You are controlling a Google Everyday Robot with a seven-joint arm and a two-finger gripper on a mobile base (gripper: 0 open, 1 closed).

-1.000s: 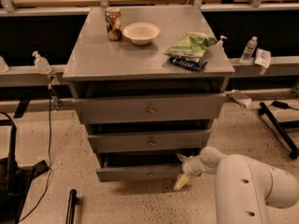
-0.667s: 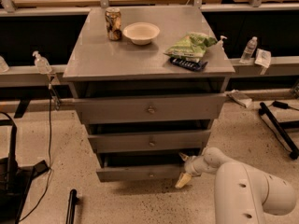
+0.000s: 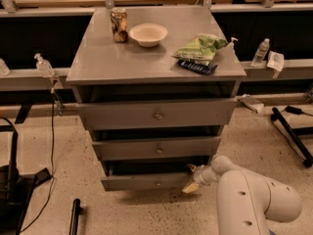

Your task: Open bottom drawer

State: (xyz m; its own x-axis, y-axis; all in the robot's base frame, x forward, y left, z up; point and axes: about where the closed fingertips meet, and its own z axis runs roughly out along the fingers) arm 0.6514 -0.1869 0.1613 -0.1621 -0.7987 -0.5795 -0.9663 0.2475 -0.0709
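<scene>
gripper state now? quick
Gripper: at the right end of the bottom drawer front; partly open, closing.

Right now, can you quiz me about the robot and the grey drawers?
1. True or false: the claw is by the right end of the bottom drawer.
2. What stands beside the bowl on the cabinet? A) a can B) a teapot C) a shoe
3. Fill in: the cabinet has ___ drawers.
Key: 1 true; 2 A; 3 three.
</scene>
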